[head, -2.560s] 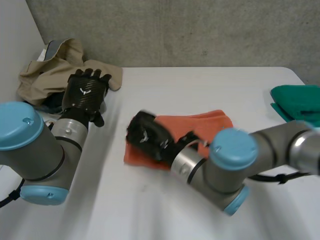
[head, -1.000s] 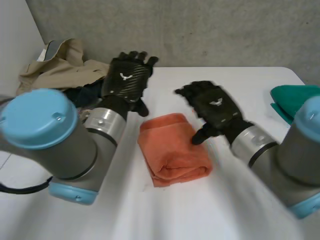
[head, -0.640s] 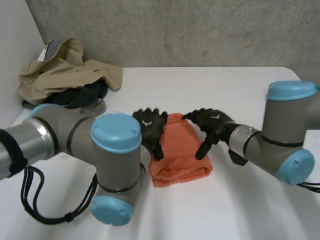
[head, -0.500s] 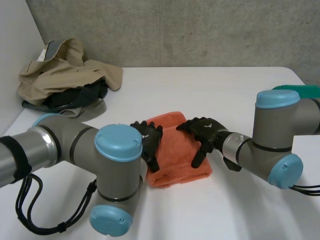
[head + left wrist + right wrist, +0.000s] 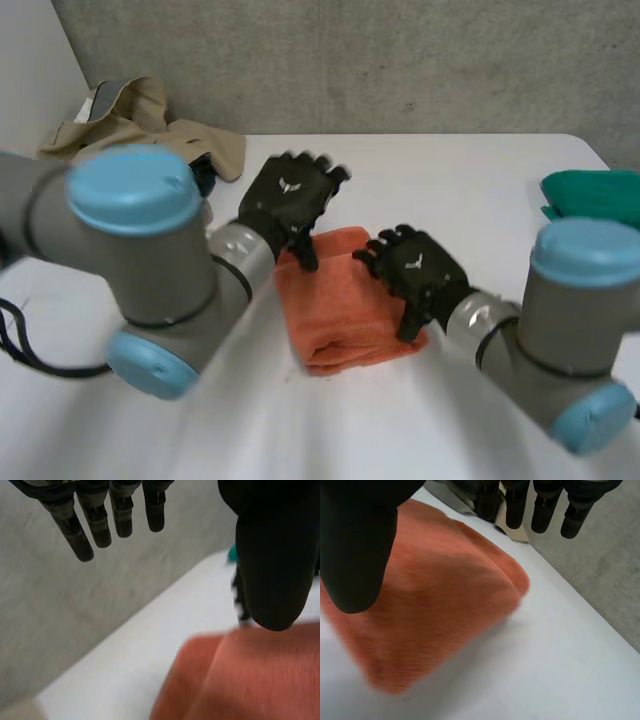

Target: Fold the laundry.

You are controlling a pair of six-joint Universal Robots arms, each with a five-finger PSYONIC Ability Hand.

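Note:
A folded orange towel (image 5: 345, 300) lies in the middle of the white table (image 5: 450, 180). My left hand (image 5: 290, 200) hovers open over the towel's far left corner, fingers straight, thumb pointing down at the cloth. In the left wrist view the towel (image 5: 250, 680) sits below the thumb (image 5: 275, 570), apart from it. My right hand (image 5: 415, 270) is open above the towel's right edge. The right wrist view has the towel (image 5: 430, 610) under the palm with the straight fingers (image 5: 545, 510) clear of it.
A heap of beige and dark clothes (image 5: 150, 125) lies at the table's far left corner. A folded green cloth (image 5: 595, 195) rests at the right edge. The concrete wall runs behind the table.
Both hands were lying on the towel half a second ago; the left has lifted off toward the far left corner, and the right has risen and shifted slightly right. The towel stays folded.

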